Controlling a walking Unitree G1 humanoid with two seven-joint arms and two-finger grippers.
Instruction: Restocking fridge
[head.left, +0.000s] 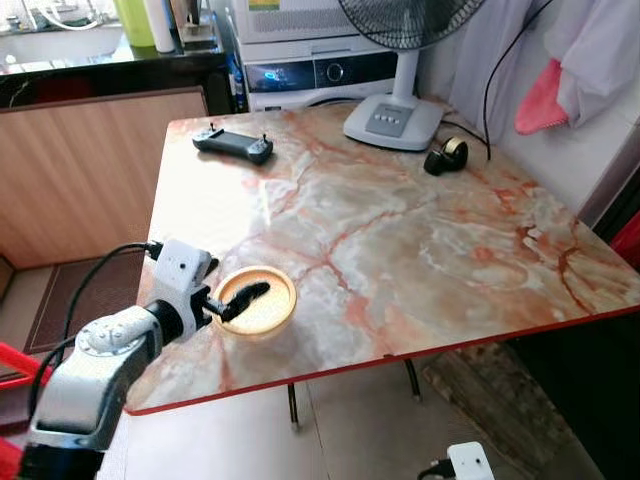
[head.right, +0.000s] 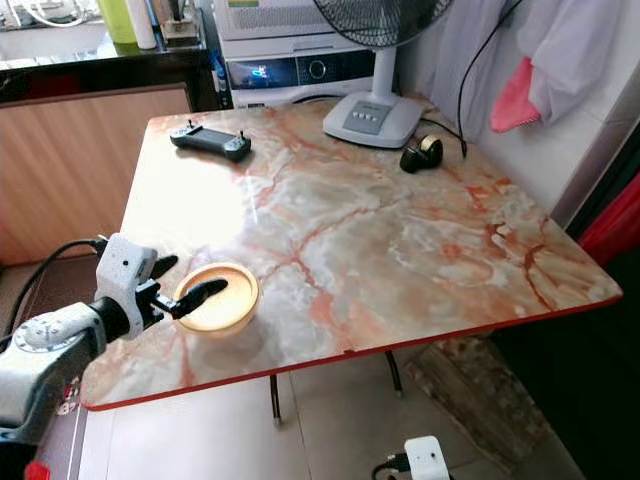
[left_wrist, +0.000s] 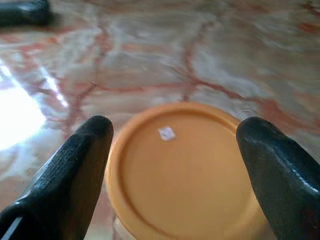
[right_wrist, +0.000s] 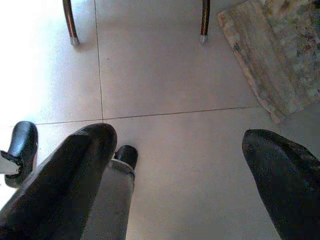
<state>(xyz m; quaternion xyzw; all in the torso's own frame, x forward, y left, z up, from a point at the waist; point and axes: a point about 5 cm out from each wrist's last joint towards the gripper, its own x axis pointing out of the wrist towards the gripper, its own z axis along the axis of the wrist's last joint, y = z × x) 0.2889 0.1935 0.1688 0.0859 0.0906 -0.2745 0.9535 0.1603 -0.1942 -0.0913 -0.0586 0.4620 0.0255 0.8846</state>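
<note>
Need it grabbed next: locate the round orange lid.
The round orange lid lies on the marble table near its front-left corner, under the open left claw.

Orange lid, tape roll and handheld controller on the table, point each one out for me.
orange lid (left_wrist: 180, 170), left wrist view, flat top face.
tape roll (head.left: 446, 156), left eye view, its outer side.
handheld controller (head.left: 232, 144), left eye view, middle of its body.
</note>
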